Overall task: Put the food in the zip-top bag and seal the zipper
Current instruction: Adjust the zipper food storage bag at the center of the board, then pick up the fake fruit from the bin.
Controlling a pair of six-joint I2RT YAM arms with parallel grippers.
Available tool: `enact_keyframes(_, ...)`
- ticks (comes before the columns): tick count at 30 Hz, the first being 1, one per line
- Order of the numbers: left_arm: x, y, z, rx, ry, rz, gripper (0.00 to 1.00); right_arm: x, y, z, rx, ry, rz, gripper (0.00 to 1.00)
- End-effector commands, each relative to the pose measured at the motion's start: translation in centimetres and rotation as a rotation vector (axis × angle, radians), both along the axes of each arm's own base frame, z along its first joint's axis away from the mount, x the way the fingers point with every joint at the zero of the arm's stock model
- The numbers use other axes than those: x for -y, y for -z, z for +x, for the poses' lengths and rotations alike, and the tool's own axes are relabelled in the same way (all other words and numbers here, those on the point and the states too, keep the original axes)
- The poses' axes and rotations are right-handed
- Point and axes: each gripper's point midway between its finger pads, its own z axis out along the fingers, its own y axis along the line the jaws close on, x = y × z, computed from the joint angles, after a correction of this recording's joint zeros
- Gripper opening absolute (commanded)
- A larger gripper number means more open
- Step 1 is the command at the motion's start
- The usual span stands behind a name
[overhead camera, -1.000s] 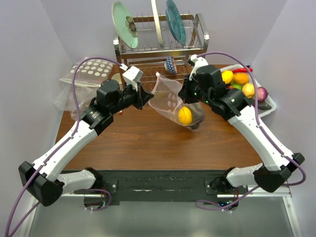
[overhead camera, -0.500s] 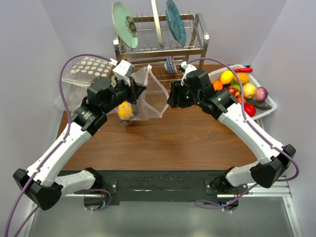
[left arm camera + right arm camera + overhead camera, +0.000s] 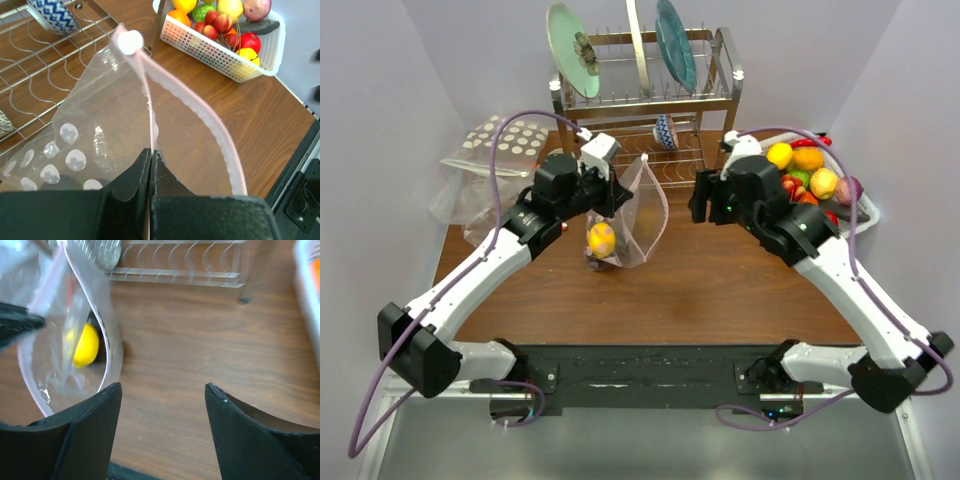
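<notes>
Zip-top bag (image 3: 645, 215), lemon (image 3: 602, 240) inside, hangs from left fingers (image 3: 132, 182) clamped on its zipper (image 3: 212, 122) rim, keeping the mouth open; right fingers (image 3: 235, 415), beside it, spread wide, empty.

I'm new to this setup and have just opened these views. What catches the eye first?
First is the see-through zip-top bag hanging over mid-table. The left hand is pinched shut on its pink-edged mouth, and a yellow lemon sits in its bottom. Next is the white basket at the table's right rear, heaped with bright toy fruit. The right hand is open and empty, just right of the bag.
</notes>
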Motion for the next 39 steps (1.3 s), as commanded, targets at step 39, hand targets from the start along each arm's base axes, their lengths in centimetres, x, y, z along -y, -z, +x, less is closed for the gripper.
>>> enact_keyframes(39, 0.9, -1.4, -0.4, 0.038, 0.051, -0.069, 0.00, 24.9, 17.8, 12.7, -0.303, 0.731, -0.078, 0.47)
